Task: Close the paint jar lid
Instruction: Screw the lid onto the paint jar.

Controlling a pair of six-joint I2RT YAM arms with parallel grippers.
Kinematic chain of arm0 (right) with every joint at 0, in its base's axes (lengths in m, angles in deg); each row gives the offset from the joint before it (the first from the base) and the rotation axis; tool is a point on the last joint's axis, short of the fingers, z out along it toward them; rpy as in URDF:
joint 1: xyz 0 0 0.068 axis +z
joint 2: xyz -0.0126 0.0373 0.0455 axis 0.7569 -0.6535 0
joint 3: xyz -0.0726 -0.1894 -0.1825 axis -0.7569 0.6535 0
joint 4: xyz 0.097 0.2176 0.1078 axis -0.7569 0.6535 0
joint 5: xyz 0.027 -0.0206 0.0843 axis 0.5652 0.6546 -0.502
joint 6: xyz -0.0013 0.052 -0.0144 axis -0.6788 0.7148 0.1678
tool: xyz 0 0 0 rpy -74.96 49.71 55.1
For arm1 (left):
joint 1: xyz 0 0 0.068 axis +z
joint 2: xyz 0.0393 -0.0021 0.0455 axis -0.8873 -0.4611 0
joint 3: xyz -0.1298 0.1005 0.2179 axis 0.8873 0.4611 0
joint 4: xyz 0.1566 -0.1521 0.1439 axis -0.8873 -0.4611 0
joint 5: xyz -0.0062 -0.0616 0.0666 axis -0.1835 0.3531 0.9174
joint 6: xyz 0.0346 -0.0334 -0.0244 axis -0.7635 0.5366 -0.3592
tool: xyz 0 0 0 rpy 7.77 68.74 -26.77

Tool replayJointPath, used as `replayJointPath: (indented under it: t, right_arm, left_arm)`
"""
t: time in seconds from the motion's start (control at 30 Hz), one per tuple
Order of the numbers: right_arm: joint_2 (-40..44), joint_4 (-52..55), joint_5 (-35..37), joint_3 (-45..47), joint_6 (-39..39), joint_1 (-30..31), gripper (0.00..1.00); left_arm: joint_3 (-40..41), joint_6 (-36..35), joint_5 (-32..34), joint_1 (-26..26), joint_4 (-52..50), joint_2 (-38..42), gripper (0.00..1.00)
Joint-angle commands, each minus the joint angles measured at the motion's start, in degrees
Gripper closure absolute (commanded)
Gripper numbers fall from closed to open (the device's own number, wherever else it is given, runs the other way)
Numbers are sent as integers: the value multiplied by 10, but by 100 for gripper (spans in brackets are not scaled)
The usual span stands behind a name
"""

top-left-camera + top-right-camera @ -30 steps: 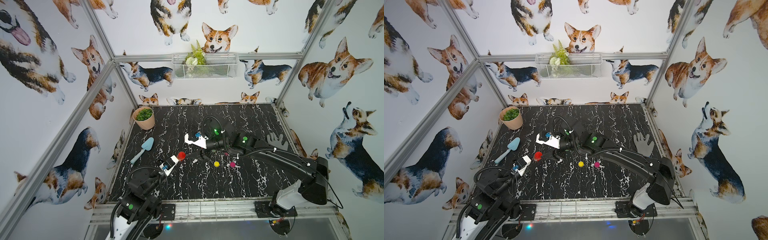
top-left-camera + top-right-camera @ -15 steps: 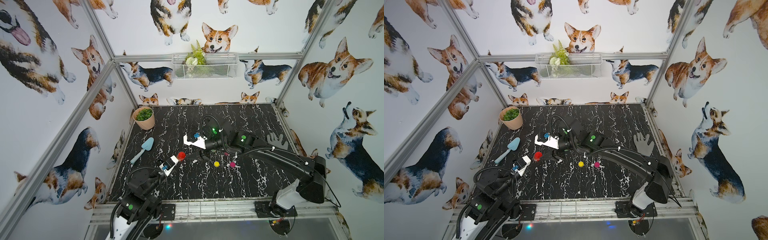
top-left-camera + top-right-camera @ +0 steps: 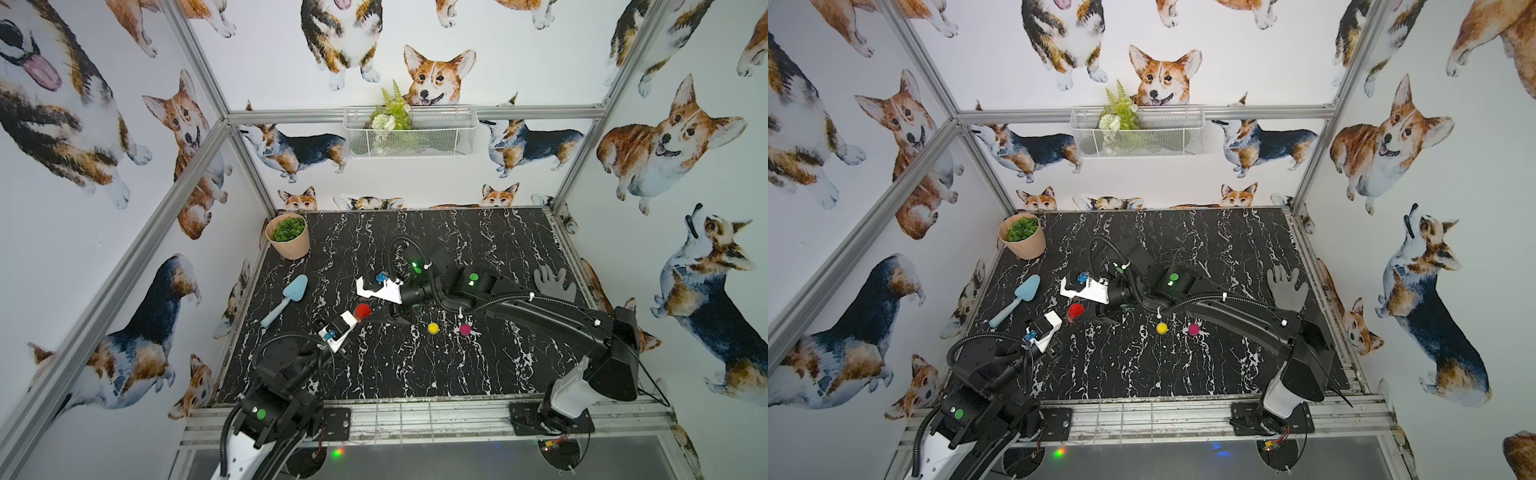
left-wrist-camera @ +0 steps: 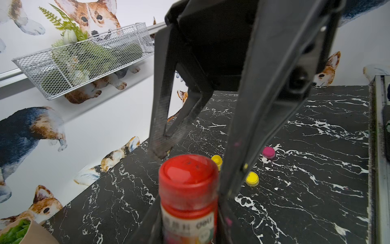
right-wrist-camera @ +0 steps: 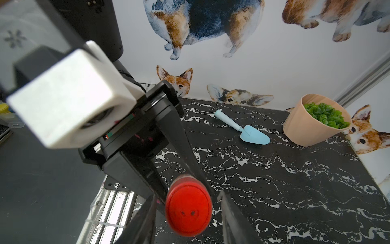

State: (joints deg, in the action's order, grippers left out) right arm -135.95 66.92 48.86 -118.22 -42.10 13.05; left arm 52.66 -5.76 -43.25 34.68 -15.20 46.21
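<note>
A small red paint jar [image 4: 187,213] with a white label is held upright, just above the black marble table [image 3: 415,365], by my left gripper [image 4: 187,229], which is shut on its body. The red lid [image 5: 188,208] sits on top of the jar. My right gripper [image 5: 188,213] reaches in from the right and straddles the lid, open, with a narrow gap on each side. In both top views the jar [image 3: 362,311] [image 3: 1076,311] shows left of centre between the left gripper [image 3: 353,323] and the right gripper [image 3: 376,318].
Small yellow [image 3: 433,328] and pink [image 3: 465,329] caps lie on the table right of the jar. A blue trowel [image 3: 291,296] and a potted plant [image 3: 289,235] are at the left. A grey glove [image 3: 555,282] lies at the right edge. A wire basket [image 3: 409,131] hangs on the back wall.
The right gripper's jaws have narrowed around the red lid and the wrist has edged slightly left. The left arm and the jar have stayed put.
</note>
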Motion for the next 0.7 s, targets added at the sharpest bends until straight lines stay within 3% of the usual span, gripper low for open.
replayJointPath:
  t: [0.0,0.17,0.47,0.67]
  right_arm:
    - [-4,-3,1,-6,3,1,52]
    - [-7,-1,1,-7,9,5,63]
    - [-7,-15,54,3,38,23,65]
    - [-15,-78,120,32,115,43,64]
  left_arm:
    - [-1,-5,-1,0,20,1,65]
    - [-1,-6,4,0,20,2,65]
    - [-2,-11,25,0,19,5,65]
    - [-2,-17,52,0,19,13,66]
